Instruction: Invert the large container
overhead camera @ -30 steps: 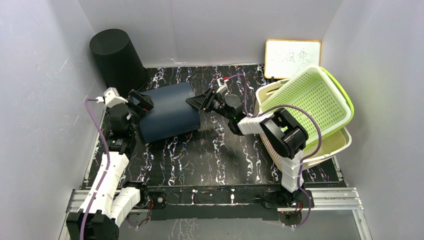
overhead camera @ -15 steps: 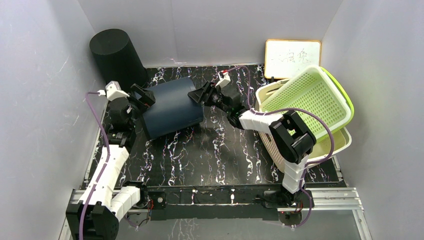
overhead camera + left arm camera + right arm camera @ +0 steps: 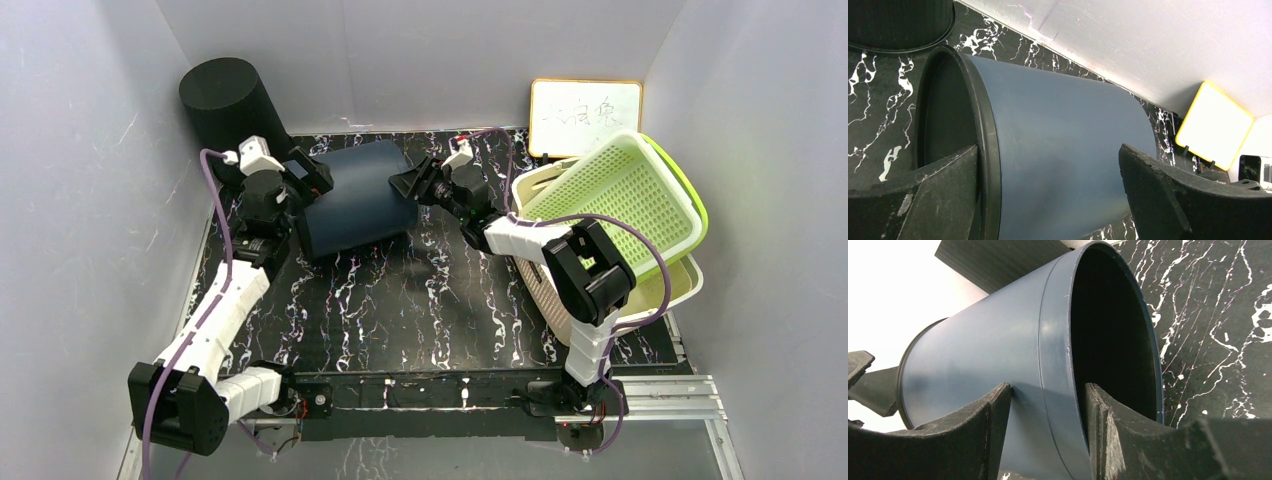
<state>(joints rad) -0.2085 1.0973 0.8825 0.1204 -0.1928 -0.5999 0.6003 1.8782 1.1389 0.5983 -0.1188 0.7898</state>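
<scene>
At the far left of the bench, against the back wall, you have a black cylinder standing upright. Just beside it, your left claw sits at the closed base end of the large container. The left wrist view shows this claw spread wide. One finger lies across the recessed base, and the other reaches out along the dark blue wall. The base rim runs between them. You cannot tell from these views whether either finger is pressing on the plastic.

The large container lies on its side across the back middle of the bench, slightly slanted, with its base to the left and its open mouth to the right. The views do not show whether its underside rests on the marbled surface or hangs just above it.

At the mouth end, your right claw is pinching the rim. Its wrist view shows one finger against the outside of the wall and the other inside the dark opening, with the rim band clamped between them.

Further right, a green mesh basket leans tilted on a cream basket, which sits at the bench's right edge. Behind them a small whiteboard with an orange frame is propped against the back wall.
</scene>
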